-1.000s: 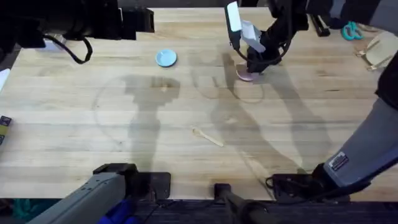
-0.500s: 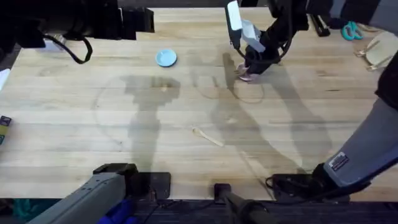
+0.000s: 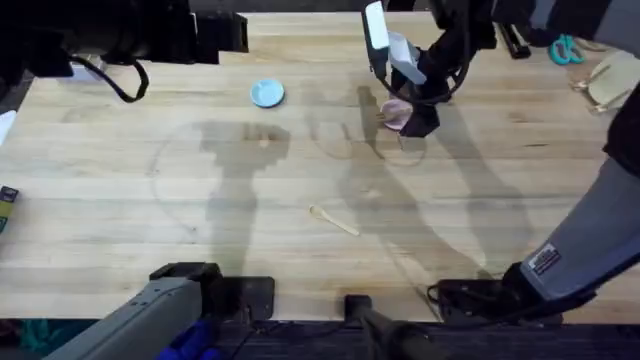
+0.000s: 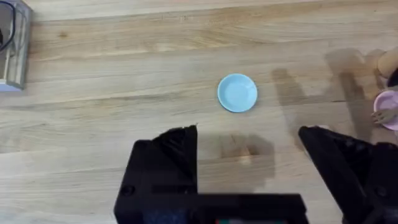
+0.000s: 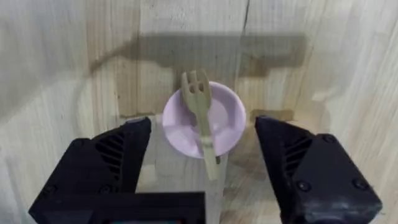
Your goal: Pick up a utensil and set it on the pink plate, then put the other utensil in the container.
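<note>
Fork (image 5: pixel 201 118) lies across pink plate (image 5: pixel 204 119), tines toward far rim and poking just past it, handle end overhanging near rim. Nothing grips it. Step 1 of 2 looks done.

R gripper (image 5: pixel 202 168) hangs above plate, jaws wide apart, 1 finger to each side of plate and touching neither fork nor plate. Likely reason for the spread: release posture, wide enough not to snag the handle on the way up.

Overhead: R arm reaches to far side of table (image 3: pixel 120 200), its gripper (image 3: pixel 415 112) partly covering plate (image 3: pixel 395 112). Fork hard to make out from there.

Spoon (image 3: pixel 333 220) lies flat on bare wood near table centre, well apart from plate, angled diagonally. Untouched. It's the next pick (thin and flat on wood, so a low, pinching grasp across the handle seems needed).

Cup: none seen by the plate; can't confirm where it is. Location needs checking before step 2.

L gripper (image 4: pixel 249 140) hovers over table w/ jaws apart, empty. Blue plate (image 4: pixel 237 93) sits ahead of it, not part of the job. Pink plate w/ fork visible at that view's edge (image 4: pixel 388 109).

Risk: overhanging handle could tip if bumped.
</note>
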Available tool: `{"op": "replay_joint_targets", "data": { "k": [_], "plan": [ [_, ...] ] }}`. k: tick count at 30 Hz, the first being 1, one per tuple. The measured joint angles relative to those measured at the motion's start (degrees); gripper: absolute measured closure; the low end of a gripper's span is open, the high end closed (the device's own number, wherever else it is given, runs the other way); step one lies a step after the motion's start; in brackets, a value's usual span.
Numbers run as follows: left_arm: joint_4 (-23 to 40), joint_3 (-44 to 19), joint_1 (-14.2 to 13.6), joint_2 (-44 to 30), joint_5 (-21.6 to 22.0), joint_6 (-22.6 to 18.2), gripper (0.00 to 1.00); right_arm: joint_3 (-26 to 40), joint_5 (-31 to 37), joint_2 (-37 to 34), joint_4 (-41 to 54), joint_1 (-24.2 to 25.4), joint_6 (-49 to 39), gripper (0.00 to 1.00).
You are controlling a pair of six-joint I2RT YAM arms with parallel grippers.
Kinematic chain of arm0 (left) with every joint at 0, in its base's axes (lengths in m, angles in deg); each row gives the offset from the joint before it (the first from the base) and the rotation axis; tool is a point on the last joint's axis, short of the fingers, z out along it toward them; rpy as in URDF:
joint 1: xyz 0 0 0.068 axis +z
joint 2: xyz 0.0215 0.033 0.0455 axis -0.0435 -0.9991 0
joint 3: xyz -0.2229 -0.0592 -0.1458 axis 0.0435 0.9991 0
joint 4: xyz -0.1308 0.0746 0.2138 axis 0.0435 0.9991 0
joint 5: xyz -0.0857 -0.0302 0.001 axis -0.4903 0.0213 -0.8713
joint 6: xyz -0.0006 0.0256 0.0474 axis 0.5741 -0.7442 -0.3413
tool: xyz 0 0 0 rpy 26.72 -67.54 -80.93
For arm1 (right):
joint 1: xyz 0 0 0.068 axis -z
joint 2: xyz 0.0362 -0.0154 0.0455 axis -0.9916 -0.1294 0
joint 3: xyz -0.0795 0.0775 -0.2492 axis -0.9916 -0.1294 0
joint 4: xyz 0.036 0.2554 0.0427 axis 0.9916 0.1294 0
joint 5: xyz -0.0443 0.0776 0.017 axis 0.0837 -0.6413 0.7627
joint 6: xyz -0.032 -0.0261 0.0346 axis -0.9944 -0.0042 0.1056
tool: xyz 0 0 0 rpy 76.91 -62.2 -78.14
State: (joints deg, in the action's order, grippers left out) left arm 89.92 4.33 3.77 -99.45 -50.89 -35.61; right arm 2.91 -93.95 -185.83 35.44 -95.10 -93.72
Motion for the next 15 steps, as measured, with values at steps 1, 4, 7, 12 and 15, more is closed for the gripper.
{"op": "replay_joint_targets", "data": {
  "k": [1, 4, 7, 12, 15],
  "plan": [
    [0.0, 0.0, 0.0, 0.0, 0.0, 0.0, 0.008, 0.0, 0.0, 0.0, 0.47, 0.0, 0.0, 0.005],
    [0.0, 0.0, 0.0, 0.0, 0.0, 0.0, 0.008, 0.0, 0.0, 0.0, 2.45, 0.0, 0.02, 0.006],
    [0.0, 0.0, 0.0, 0.0, 0.0, 0.02, 0.008, 0.51, 0.02, 0.02, 5.41, 0.0, 0.02, 0.006],
    [0.0, 0.0, 0.0, 0.0, 0.0, 0.02, 0.008, 4.21, 0.0, 0.0, 10.73, 0.0, 0.0, 0.005],
    [0.0, 0.0, 0.0, 0.0, 0.0, 0.0, 0.008, 7.28, 0.0, 0.09, 13.25, 0.0, 0.01, 0.005]
  ]
}}
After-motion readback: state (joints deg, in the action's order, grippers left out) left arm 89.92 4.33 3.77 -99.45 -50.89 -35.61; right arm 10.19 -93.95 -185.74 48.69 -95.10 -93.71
